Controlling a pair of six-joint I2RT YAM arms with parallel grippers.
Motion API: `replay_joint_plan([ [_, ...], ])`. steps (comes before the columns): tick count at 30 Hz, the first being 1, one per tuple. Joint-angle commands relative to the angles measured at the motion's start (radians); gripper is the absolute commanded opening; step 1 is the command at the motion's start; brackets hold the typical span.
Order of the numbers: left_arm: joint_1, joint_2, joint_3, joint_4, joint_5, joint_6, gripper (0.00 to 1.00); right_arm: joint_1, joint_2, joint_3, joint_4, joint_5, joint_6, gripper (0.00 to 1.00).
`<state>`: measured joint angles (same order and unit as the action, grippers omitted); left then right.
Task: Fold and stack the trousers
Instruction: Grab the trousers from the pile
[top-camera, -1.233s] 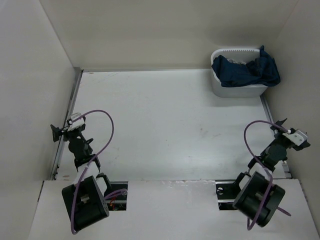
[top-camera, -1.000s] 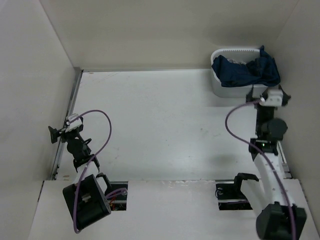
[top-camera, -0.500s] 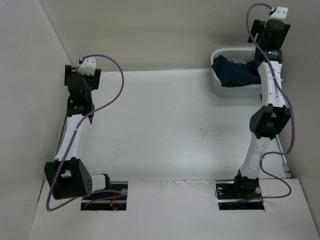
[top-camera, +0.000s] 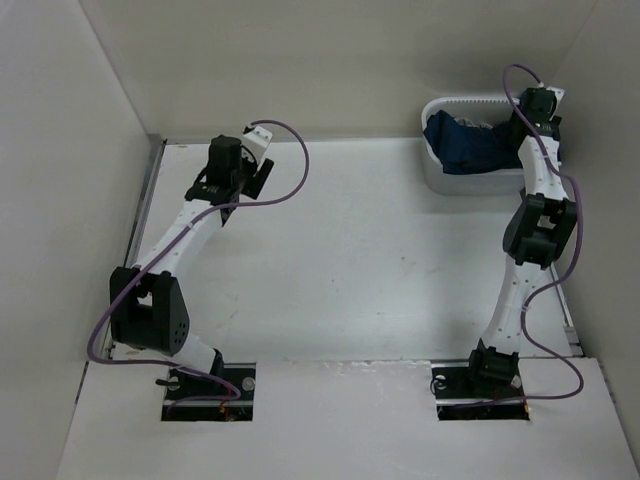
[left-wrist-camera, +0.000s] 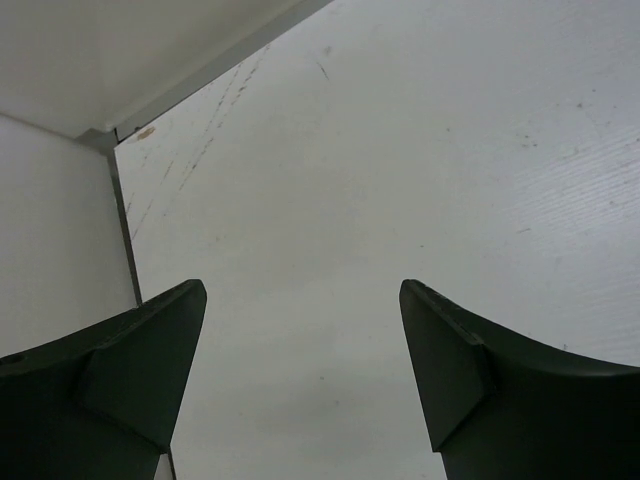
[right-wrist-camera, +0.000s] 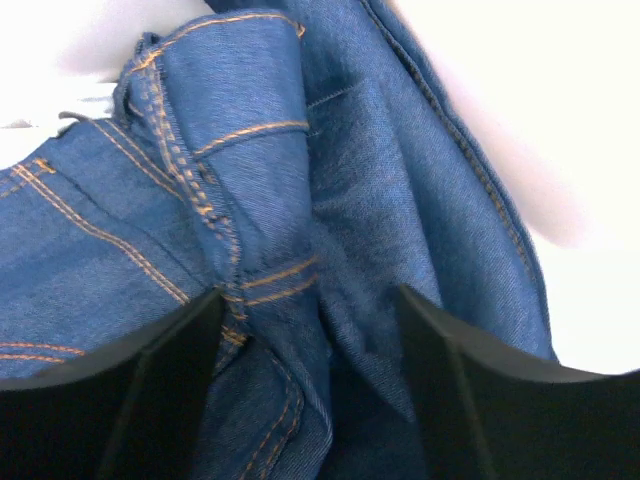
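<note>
trousers: dark navy denim jeans (top-camera: 478, 145), bunched in white plastic basket (top-camera: 470, 180), far right; long axis hidden.
right gripper (right-wrist-camera: 308, 300): spread, held just above the denim; nearer arm.
left gripper (left-wrist-camera: 300, 290): spread, far left, well apart.

— Any writing, numbers or brand marks to read?
— None in any of the three views.
— Not even on the trousers (right-wrist-camera: 250, 200)?
— Only orange stitching shows on the denim. No lettering can be made out.
</note>
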<state>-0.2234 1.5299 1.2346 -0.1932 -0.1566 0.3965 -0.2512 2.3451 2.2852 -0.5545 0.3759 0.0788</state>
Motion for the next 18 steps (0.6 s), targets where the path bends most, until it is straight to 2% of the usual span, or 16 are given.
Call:
replay_joint_plan([
  [1, -0.004, -0.037, 0.034, 0.049, -0.058, 0.004, 0.79, -0.026, -0.041, -0.012, 0.074, -0.012, 0.03, 0.38],
  [2, -0.007, -0.043, 0.031, 0.049, -0.061, 0.008, 0.79, -0.024, -0.055, -0.022, 0.086, -0.041, 0.03, 0.19],
  [4, -0.009, -0.059, 0.023, 0.049, -0.061, 0.019, 0.8, -0.021, -0.081, -0.036, 0.102, -0.078, 0.03, 0.01],
  [8, 0.0, -0.103, 0.013, 0.049, -0.061, 0.024, 0.8, 0.003, -0.17, -0.038, 0.139, -0.085, 0.021, 0.0],
  [12, 0.023, -0.189, -0.029, 0.066, -0.061, 0.025, 0.8, 0.085, -0.36, -0.041, 0.24, -0.074, -0.014, 0.0],
  [15, 0.049, -0.27, -0.076, 0.08, -0.057, 0.013, 0.81, 0.189, -0.512, -0.02, 0.347, -0.086, -0.074, 0.0],
  [18, 0.084, -0.358, -0.124, 0.106, -0.049, 0.004, 0.83, 0.351, -0.657, 0.0, 0.486, -0.115, -0.138, 0.0],
])
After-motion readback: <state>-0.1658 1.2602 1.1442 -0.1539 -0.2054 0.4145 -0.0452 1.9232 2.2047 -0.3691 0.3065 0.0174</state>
